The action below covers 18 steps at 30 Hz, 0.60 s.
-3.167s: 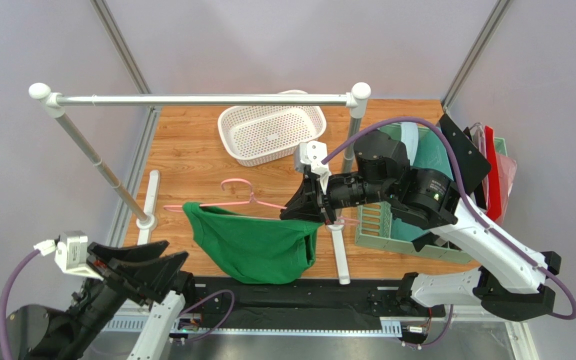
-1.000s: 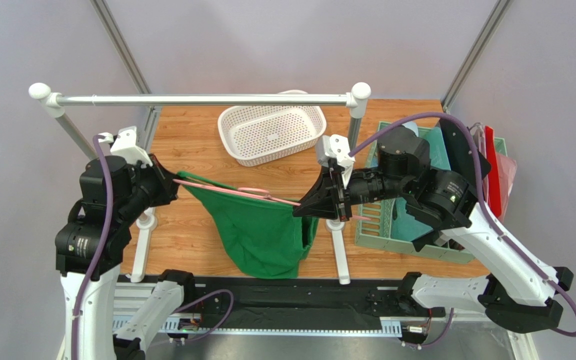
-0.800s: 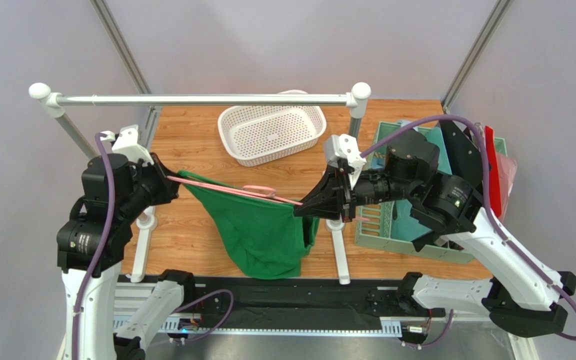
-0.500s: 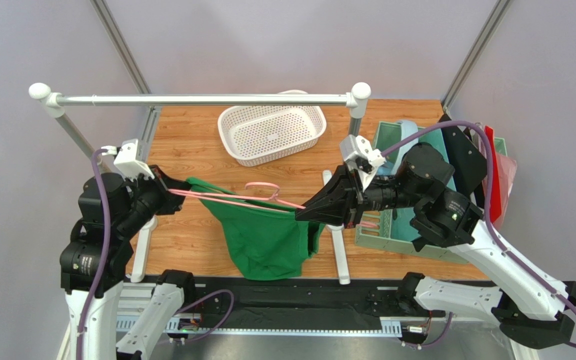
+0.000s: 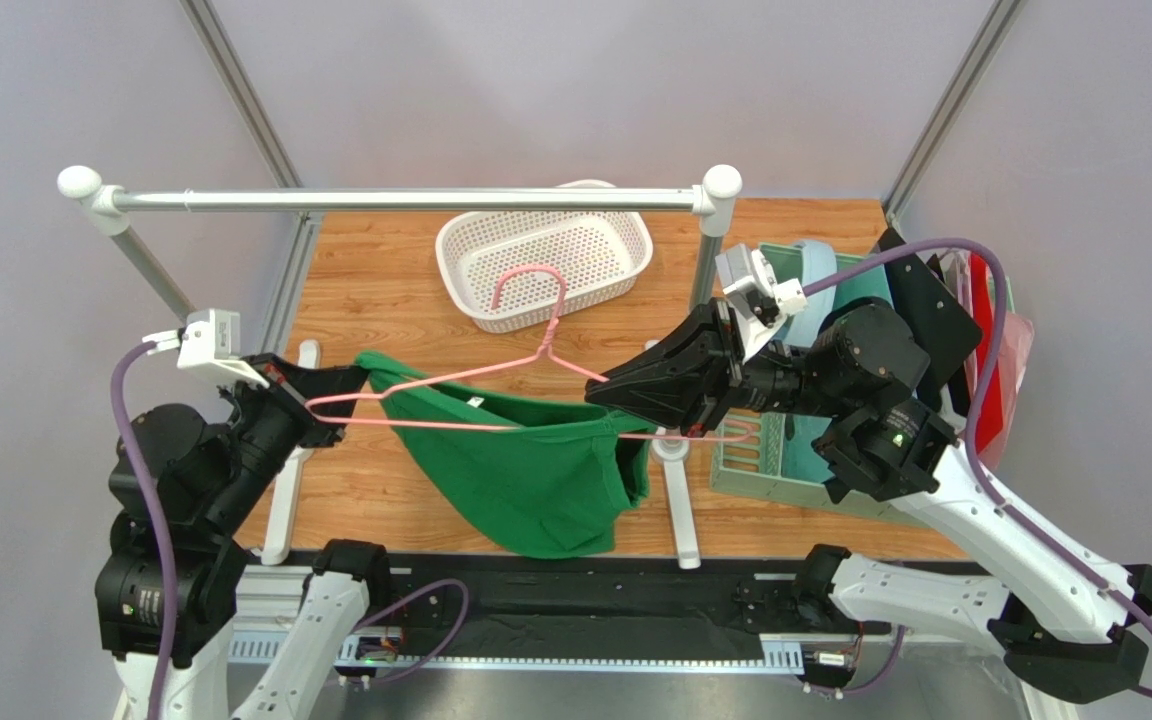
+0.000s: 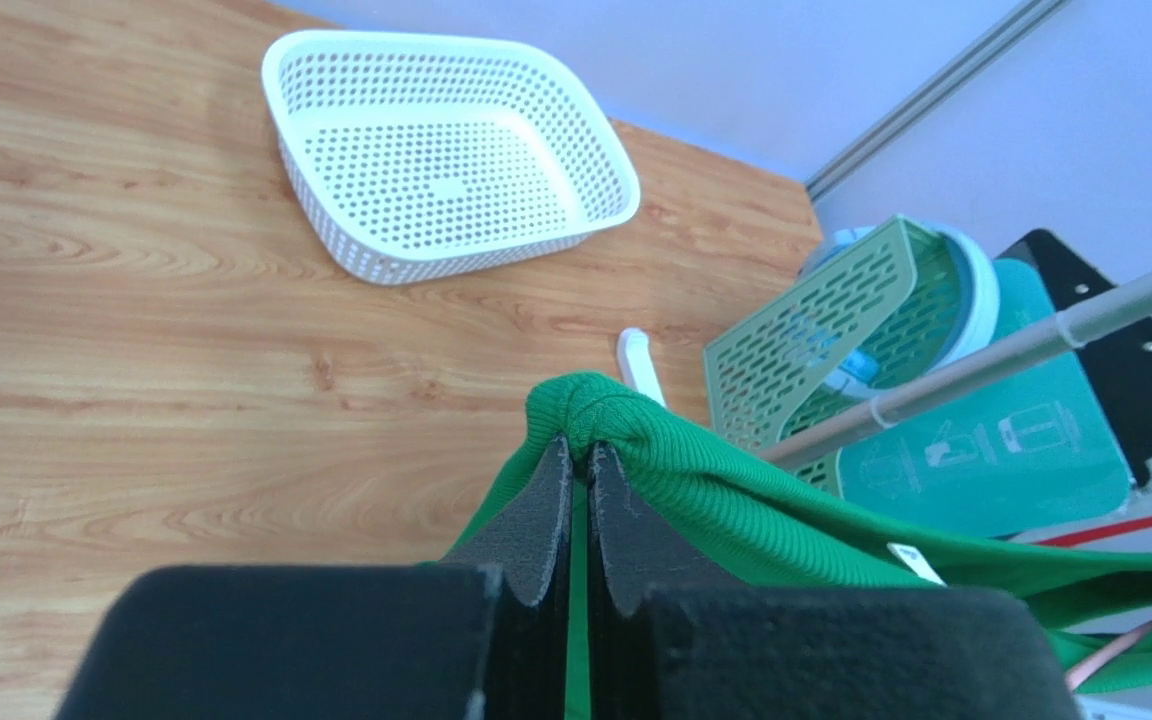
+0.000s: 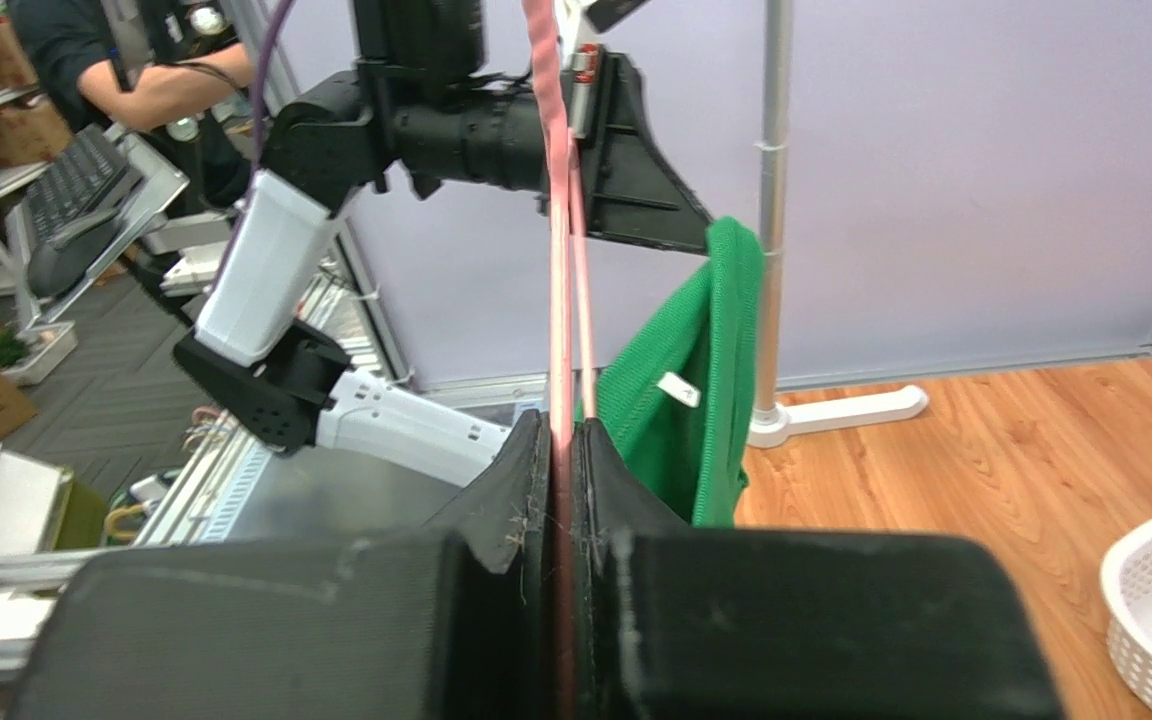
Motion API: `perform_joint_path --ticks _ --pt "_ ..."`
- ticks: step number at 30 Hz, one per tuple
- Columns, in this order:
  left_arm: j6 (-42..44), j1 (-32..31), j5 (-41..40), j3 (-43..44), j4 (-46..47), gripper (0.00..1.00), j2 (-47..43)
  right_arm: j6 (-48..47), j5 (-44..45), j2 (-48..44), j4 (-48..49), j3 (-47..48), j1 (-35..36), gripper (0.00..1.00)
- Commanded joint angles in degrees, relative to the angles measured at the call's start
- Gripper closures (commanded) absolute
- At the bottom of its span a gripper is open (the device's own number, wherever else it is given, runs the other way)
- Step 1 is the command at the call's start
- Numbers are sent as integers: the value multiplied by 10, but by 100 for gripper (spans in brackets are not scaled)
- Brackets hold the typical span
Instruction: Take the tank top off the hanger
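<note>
The bright green tank top hangs in the air over the table's near middle, on the pink hanger, whose hook points back toward the basket. My left gripper is at the garment's left end. In the left wrist view it is shut on a bunched fold of the tank top. My right gripper is on the hanger's right shoulder. The right wrist view shows it shut on the hanger's pink wire, with the tank top hanging beyond.
A white perforated basket stands at the back middle, under the silver rail. The rail's right post has a white foot just right of the garment. A pale green crate, a teal board and red items crowd the right side.
The left arm came in and took the garment's left end. The right gripper rose, and the hanger turned so its hook swings toward the basket.
</note>
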Motion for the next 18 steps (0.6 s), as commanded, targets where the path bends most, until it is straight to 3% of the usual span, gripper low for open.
perform_joint_path --ticks 1,11,13,14,17,18 --pt "0 -6 12 17 7 100 1 -27 81 -3 63 -12 4 100" --pt "20 -6 -47 2 -9 100 22 -51 155 -8 27 -38 3 100" --pt "32 -6 -54 16 -17 72 27 -59 147 -5 23 -35 3 100" --pt "38 -6 -58 20 -19 51 27 -64 144 -3 7 -35 3 100" --pt "52 -7 -66 35 -15 27 19 -78 134 -2 -9 -36 4 100" --pt "53 -6 -71 41 -15 24 17 -83 132 -3 -11 -38 3 100"
